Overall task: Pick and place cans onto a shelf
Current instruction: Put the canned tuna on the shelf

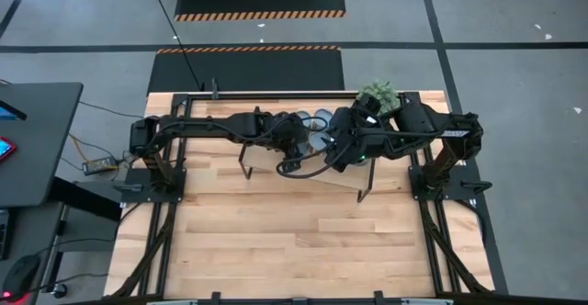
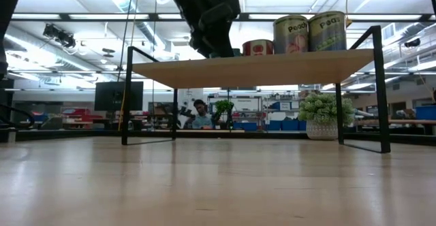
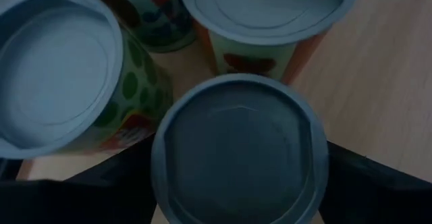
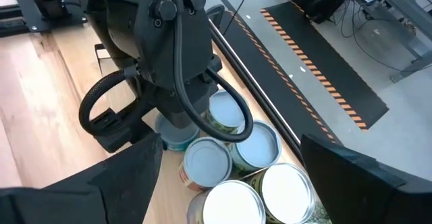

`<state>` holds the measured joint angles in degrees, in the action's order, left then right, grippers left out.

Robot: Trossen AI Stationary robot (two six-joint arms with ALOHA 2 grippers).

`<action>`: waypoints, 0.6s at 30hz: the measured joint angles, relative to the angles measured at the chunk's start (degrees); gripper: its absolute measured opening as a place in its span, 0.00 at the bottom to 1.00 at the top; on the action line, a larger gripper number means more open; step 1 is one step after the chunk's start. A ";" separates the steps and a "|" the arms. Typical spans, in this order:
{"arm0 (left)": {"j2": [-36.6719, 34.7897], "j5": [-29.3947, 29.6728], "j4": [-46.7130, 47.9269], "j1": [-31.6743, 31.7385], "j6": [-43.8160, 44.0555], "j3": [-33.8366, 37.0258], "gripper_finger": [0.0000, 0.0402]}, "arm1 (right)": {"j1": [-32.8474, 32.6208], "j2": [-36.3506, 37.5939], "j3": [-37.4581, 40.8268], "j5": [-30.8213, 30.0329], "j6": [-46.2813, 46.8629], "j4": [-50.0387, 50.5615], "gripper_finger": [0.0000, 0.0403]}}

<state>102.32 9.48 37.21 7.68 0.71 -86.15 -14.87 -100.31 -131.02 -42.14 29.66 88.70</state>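
The shelf [image 2: 245, 68] stands at the table's far middle, and several cans stand on its board. My left gripper [image 1: 292, 149] points down over the board and is open around a grey-topped can [image 3: 239, 156]. This can also shows under it in the right wrist view [image 4: 177, 137]. Two more cans [image 3: 54, 69] [image 3: 270, 8] stand right beside it. My right gripper [image 4: 246, 183] is open above the can cluster [image 4: 229, 156] and touches nothing. In the low view three cans [image 2: 300, 34] show on the board's right part. My left gripper has the can between its two open fingers [image 3: 101, 190], one on each side of the can's wall just under the top rim [image 3: 158, 177]. The fingers come from above, pointing down. The can stands upright, and its bottom seems to be on the shelf board [image 4: 165, 146].
A potted plant [image 1: 378, 94] stands at the far right behind the shelf. The shelf's black legs [image 2: 127, 97] [image 2: 381, 90] reach down to the tabletop. The near half of the tabletop [image 1: 294, 241] is bare wood. A person [image 2: 199, 114] sits far off in the room.
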 joint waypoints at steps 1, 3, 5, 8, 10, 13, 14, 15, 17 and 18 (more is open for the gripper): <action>0.02 0.10 -0.37 -0.02 -0.29 0.00 0.80 | -0.01 0.00 0.00 -0.09 -0.10 -0.08 0.89; 0.02 0.17 -0.86 -0.02 -0.53 0.02 0.83 | 0.00 0.00 0.00 -0.14 -0.37 -0.30 0.89; 0.02 -0.01 -0.89 -0.02 -0.53 0.02 0.87 | 0.00 0.00 0.00 -0.15 -0.82 -0.38 0.89; 0.02 -0.65 -0.69 -0.34 -0.53 0.02 0.93 | 0.00 0.00 0.00 -0.16 -1.08 -0.37 0.89; 0.02 -0.71 -0.02 -0.50 -0.52 0.02 0.97 | 0.00 0.00 0.00 -0.16 -1.17 -0.37 0.89; 0.02 -0.67 1.15 -0.85 0.12 0.02 0.99 | 0.00 0.00 0.00 -0.16 -1.17 -0.37 0.89; 0.02 -0.53 1.41 -0.87 0.17 0.02 0.99 | 0.00 0.00 0.00 -0.16 -1.17 -0.39 0.89; -0.13 -0.39 1.73 -1.00 0.27 0.00 0.99 | 0.00 0.00 0.00 -0.16 -1.17 -0.39 0.89; -0.66 -0.08 2.83 -1.23 0.13 0.02 0.99 | 0.00 0.00 0.00 -0.16 -1.13 -0.39 0.89; -0.91 0.34 2.67 -1.31 0.13 0.02 0.99 | 0.00 0.00 0.00 -0.16 -1.15 -0.41 0.89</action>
<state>101.42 9.82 39.88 6.37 0.84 -86.13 -14.87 -100.31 -131.02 -42.30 28.52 88.29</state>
